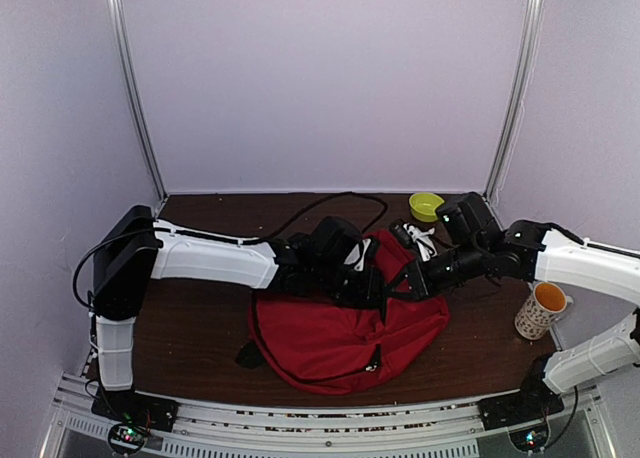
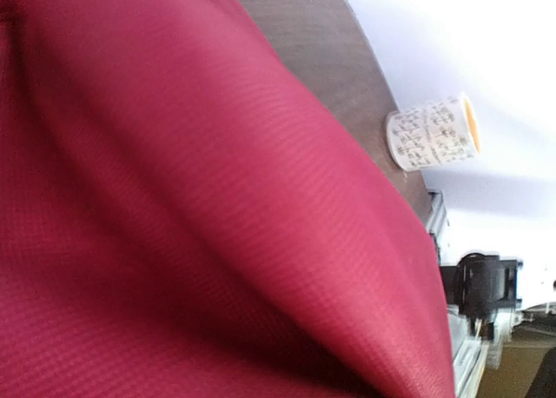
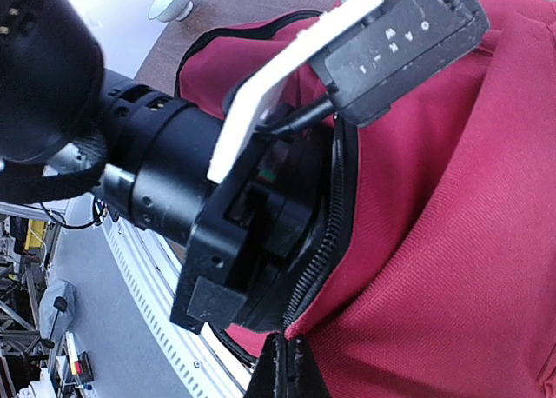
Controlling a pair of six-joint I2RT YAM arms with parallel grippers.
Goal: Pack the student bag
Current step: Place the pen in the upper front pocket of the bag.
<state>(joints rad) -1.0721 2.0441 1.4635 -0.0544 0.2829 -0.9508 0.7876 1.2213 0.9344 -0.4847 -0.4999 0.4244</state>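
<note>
Entry: student bag (image 1: 340,328) lies slumped on the table (image 1: 200,328) directly under and around both sets of fingers, its opening turned toward the far side. We note the right gripper (image 3: 287,374) at the near right rim of that opening; its fingers (image 3: 269,376) are clenched together, and the red fabric edge runs straight into them, so we record a pinch on the bag's rim. The zipper (image 3: 326,233) curves away from those fingertips along the edge of the opening. Just ahead of the right fingers, the left gripper (image 1: 360,278) is plunged nose-first into the opening; in the right wrist view we see only its black body and white plate above the zipper line, with the fingers buried in the bag. The left wrist view gives us mostly folds of red fabric pressed close, so we cannot tell whether the left fingers are released or clenched, nor whether they hold anything. A patterned mug (image 1: 540,310) with an orange inside stands upright, well apart to the right of the right fingers. A yellow-green bowl (image 1: 426,206) sits beyond both grippers, near the back wall.
</note>
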